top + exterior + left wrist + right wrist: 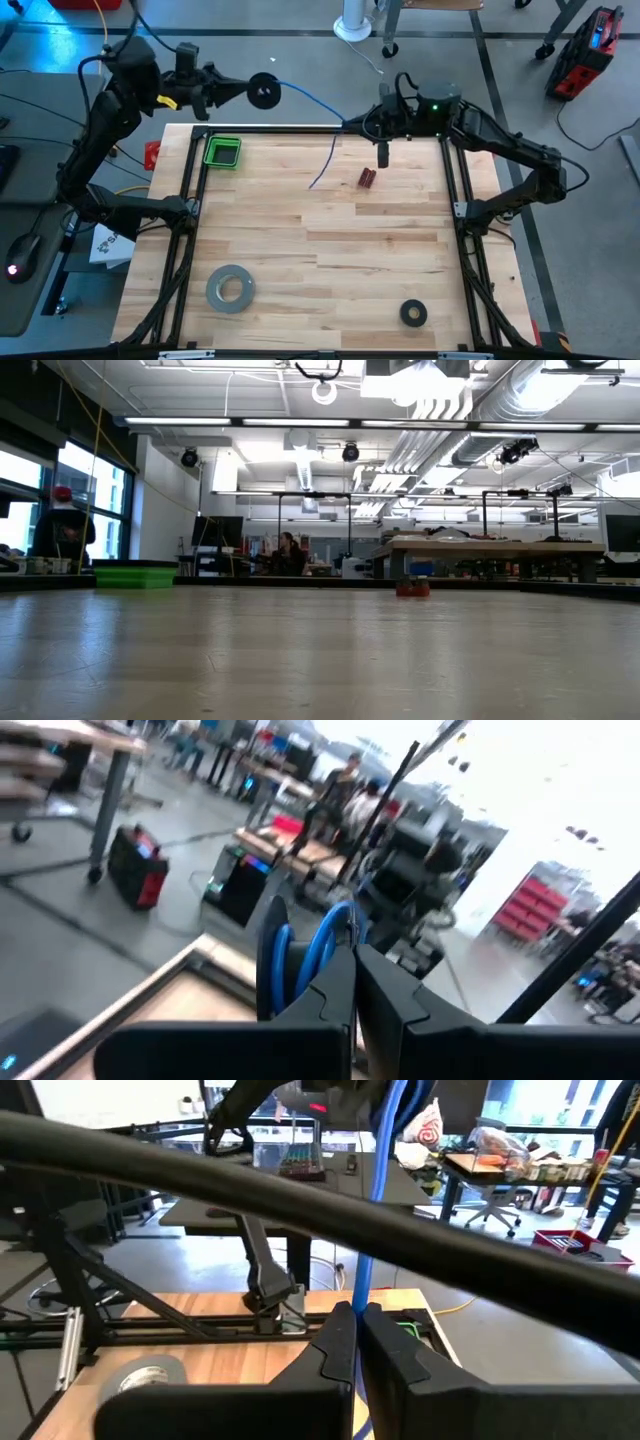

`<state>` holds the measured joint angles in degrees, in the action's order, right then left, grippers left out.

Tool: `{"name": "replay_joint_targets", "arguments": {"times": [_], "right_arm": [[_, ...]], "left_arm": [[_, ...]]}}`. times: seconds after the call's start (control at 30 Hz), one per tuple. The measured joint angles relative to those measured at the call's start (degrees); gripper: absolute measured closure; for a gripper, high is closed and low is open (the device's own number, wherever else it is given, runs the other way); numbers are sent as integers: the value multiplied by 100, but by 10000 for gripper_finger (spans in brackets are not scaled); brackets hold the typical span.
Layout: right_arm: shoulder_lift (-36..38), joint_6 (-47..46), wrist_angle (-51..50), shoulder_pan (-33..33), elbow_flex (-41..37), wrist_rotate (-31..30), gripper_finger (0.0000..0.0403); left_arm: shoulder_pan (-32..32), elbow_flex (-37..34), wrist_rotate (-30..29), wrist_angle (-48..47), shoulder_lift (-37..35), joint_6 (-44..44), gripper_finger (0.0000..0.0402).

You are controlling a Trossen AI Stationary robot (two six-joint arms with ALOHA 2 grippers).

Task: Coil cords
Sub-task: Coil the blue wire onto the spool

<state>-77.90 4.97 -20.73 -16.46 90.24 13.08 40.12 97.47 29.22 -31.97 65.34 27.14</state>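
Note:
A small black round spool (263,92) with blue cord wound on it (325,945) is held beyond the table's far left corner by my left gripper (243,92), which is shut on it. The thin blue cord (310,98) runs from the spool toward the table's right to my right gripper (348,124), which is shut on it above the table's far edge. Below that gripper the cord (328,165) hangs down, and its free end (312,186) is in the air above the wooden table. Neither gripper shows in the low view. My left gripper pinches the black spool (272,955) between its two fingers, coming level from the table's left. The spool stands on edge, lifted clear, beyond the table's far edge. Its own fingers hide the exact place of contact. My right gripper pinches the blue cord (362,1285) between its two fingertips, coming level from the table's right, fingers across the cord. The cord rises from the fingers toward the spool and hangs slack below them, clear of the table.
A green bin (222,151) stands at the far left corner and shows in the low view (135,574). A small red object (367,178) lies on the table. A grey tape roll (230,288) and a black ring (413,313) lie near the front edge.

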Motion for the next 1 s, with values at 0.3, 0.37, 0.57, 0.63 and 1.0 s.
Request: {"name": "replay_joint_targets", "arguments": {"times": [0.3,0.37,0.57,0.63,1.0], "right_arm": [[-377,-107,481,464,2,0,402],[-577,-107,750,569,2,14,402],[-1169,-264,1769,774,2,199,402],[-1369,-387,2268,798,2,336,402],[-2269,-1016,4153,744,2,484,403]], "left_arm": [[0,0,119,1561,255,919,401],[0,0,215,1860,378,1185,401],[-127,-4,242,2205,708,1738,401],[-202,-4,294,2402,803,1920,401],[-819,-4,751,3358,1201,3158,401]]}}
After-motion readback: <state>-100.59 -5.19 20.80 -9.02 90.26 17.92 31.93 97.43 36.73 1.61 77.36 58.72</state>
